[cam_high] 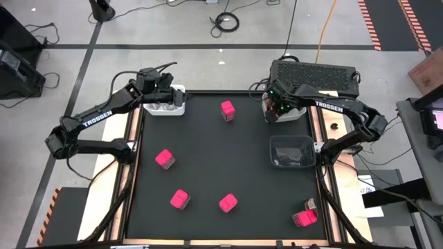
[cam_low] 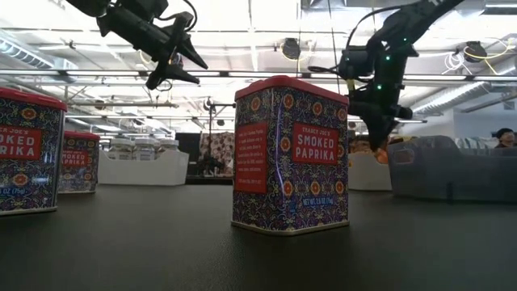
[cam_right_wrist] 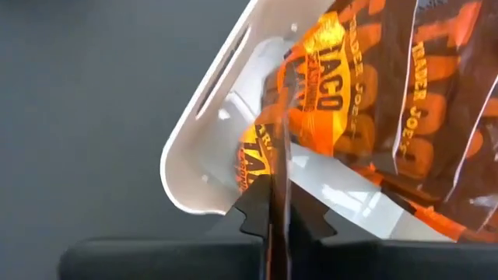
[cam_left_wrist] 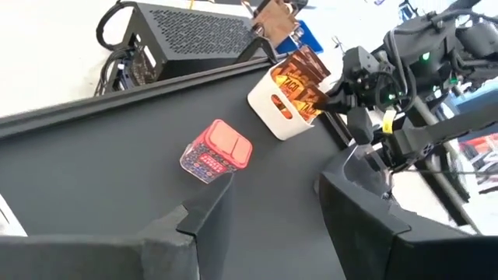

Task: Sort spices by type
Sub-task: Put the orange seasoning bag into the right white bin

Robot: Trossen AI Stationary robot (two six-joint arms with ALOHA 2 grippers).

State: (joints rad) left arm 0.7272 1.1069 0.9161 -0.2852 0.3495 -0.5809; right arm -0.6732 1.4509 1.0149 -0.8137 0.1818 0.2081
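I see my right gripper (cam_right_wrist: 276, 202) over the white bin (cam_high: 304, 114) with the taco sachets (cam_right_wrist: 373, 85), its fingers closed on one of them. The left gripper (cam_high: 166, 86) hangs half open and empty above the jar bin (cam_high: 181, 97). Pink boxes (cam_high: 165, 158) lie scattered on the mat (cam_high: 208, 152) (one beside the last loose sachet (cam_high: 311, 204)); the dark bin (cam_high: 291, 151) looks empty.

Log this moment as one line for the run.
right gripper: jaws shut on sachet over white bin | left gripper: jaws open over far-left bin | pink boxes unsorted
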